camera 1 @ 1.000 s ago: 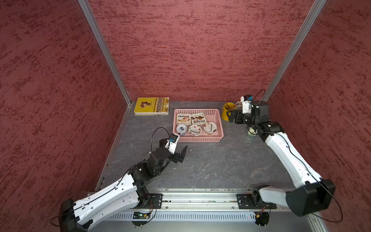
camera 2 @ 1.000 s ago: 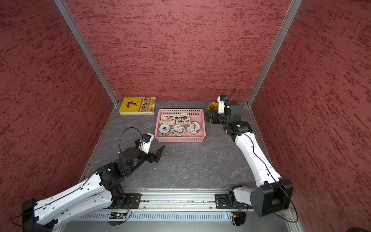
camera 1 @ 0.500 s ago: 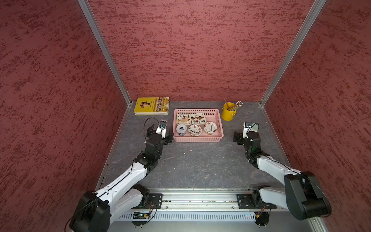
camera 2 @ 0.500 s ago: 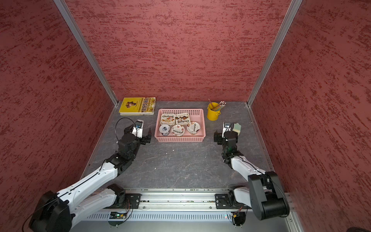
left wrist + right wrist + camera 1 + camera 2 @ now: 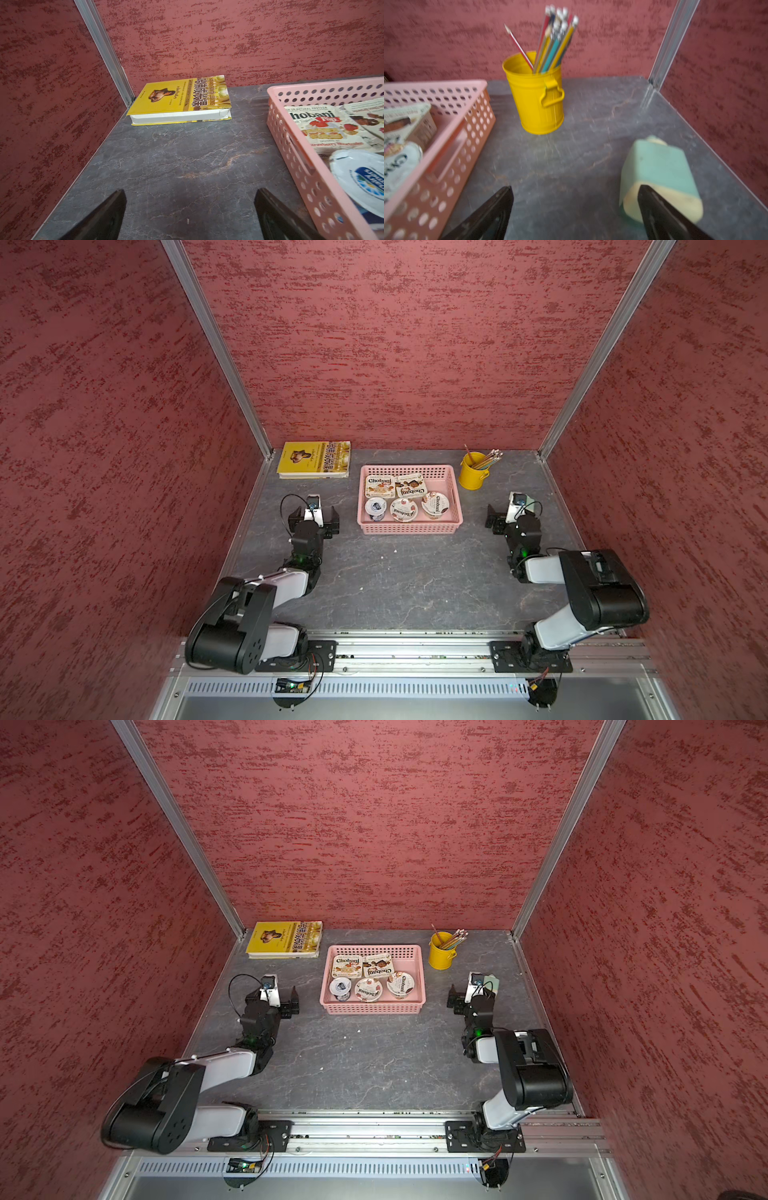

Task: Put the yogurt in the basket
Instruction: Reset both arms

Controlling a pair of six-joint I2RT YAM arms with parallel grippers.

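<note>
The pink basket [image 5: 409, 527] [image 5: 372, 1007] stands at the back middle of the table, and several yogurt cups lie inside it. These include a rectangular Chobani cup [image 5: 379, 486], a round one [image 5: 403, 509] and a small blue-and-white-lidded one [image 5: 375, 508]. No cup shows outside it. Left of the basket, my left gripper [image 5: 315, 514] [image 5: 190, 192] rests low and open over bare table, with the basket wall [image 5: 291, 133] beside one finger. My right gripper [image 5: 514, 512] [image 5: 575, 188] rests to the basket's right, open and empty.
A yellow book [image 5: 314, 459] lies in the back left corner. A yellow bucket of pencils [image 5: 473, 470] [image 5: 537, 99] stands right of the basket. A teal and cream block [image 5: 660, 166] lies by one right finger. Red walls enclose three sides.
The right arm has pulled back from the yellow bucket and folded low at the right. The left arm has swung from in front of the basket to its left side and folded.
</note>
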